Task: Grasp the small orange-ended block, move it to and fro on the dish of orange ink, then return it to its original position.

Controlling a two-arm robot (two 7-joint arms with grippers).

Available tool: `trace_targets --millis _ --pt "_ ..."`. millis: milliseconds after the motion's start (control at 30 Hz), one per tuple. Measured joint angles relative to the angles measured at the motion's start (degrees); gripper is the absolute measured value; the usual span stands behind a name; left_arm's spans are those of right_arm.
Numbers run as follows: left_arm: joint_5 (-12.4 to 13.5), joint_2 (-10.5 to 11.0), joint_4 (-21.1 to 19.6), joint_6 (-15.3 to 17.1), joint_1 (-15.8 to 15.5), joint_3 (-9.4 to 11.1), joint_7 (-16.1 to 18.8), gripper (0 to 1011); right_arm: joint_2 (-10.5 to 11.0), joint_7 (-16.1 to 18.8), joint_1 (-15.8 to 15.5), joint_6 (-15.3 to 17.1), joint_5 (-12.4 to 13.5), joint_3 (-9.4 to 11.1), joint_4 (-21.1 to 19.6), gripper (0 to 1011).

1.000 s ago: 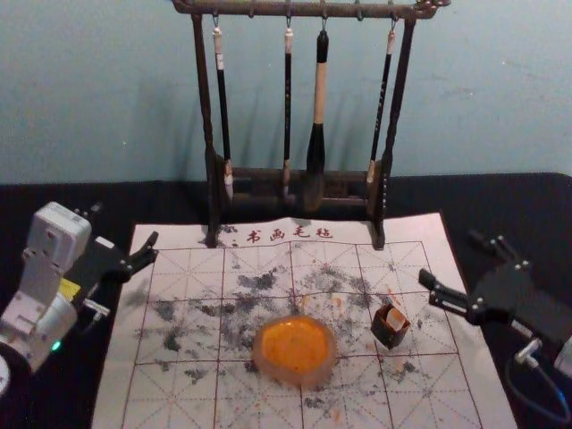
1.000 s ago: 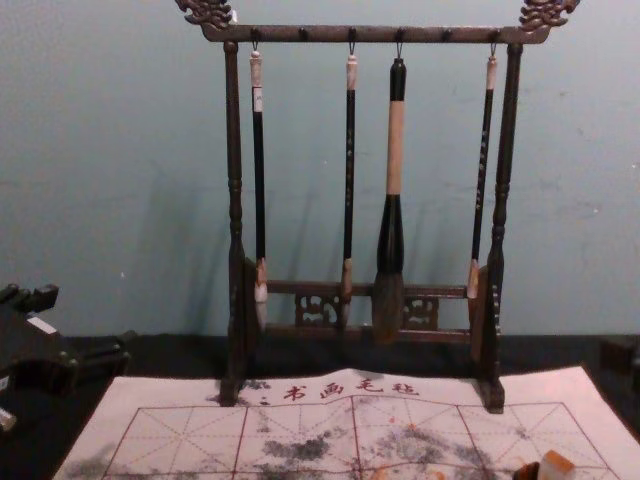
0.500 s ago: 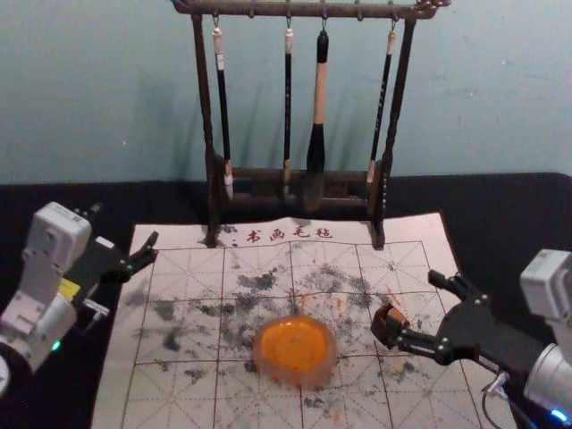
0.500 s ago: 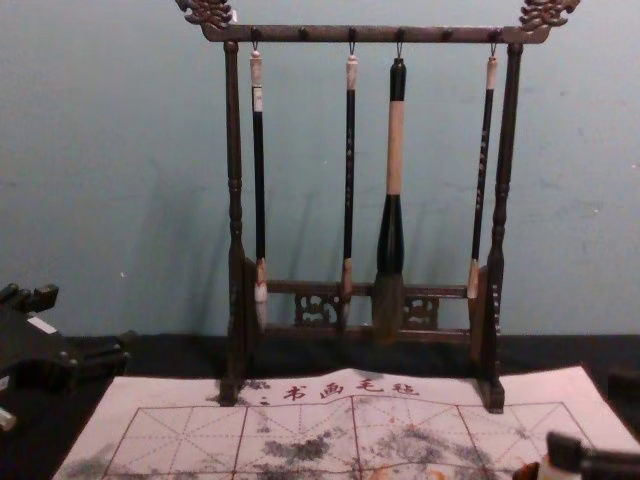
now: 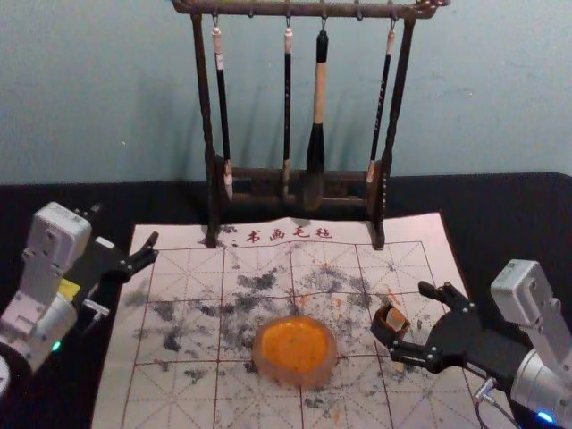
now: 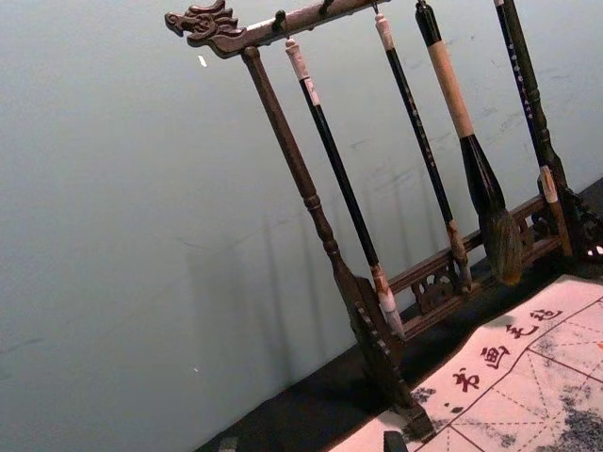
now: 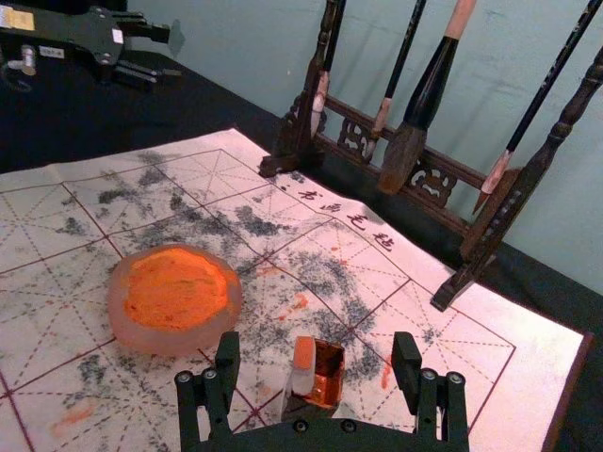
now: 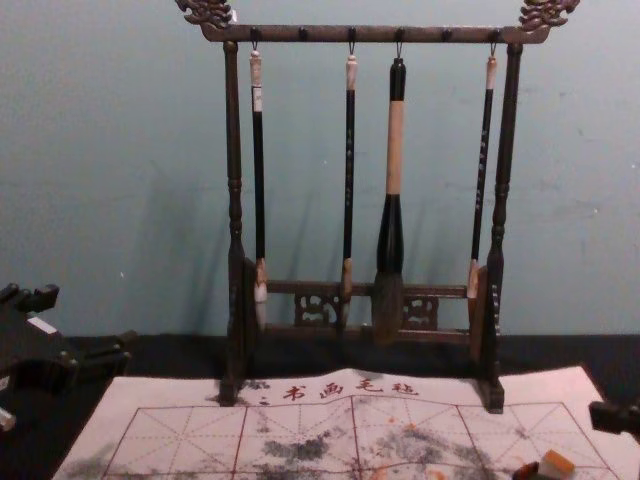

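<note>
- Ink dish (image 5: 299, 379), orange, near.
- Orange-ended block (image 7: 302, 379), in small dark holder (image 7: 330, 369), right of dish.
- Right gripper (image 5: 401, 307), at the holder; fingers spread.
- Left gripper (image 5: 126, 225), left; fingers spread.
- Rack (image 5: 304, 9), far; four brushes (image 5: 319, 98).

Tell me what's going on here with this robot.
The right gripper is at the block, fingers open, not gripping it. The block stands in a dark box on the mat, near the dish of orange ink. The left gripper waits, open, at the mat's left edge.
</note>
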Motion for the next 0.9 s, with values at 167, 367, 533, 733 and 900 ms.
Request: trace_targets --millis 167,367,533,733,900 --pt "0.0 0.0 0.0 0.0 0.0 0.0 0.0 1001 -1.2 0.4 0.8 0.8 -1.0 0.0 1.1 1000" --pt "0.0 0.0 0.0 0.0 0.0 0.0 0.0 1001 -2.3 0.9 1.4 1.2 -1.9 0.0 2.2 1000" --pt "0.0 0.0 0.0 0.0 0.0 0.0 0.0 1001 -3.3 1.4 1.7 1.5 -2.5 0.3 3.2 1000" --pt "0.0 0.0 0.0 0.0 0.0 0.0 0.0 1001 -4.0 2.0 1.8 1.7 -3.0 0.8 3.8 1000" --pt "0.0 0.0 0.0 0.0 0.0 0.0 0.0 1001 -4.6 2.8 1.8 2.0 -3.4 1.2 4.2 1000"
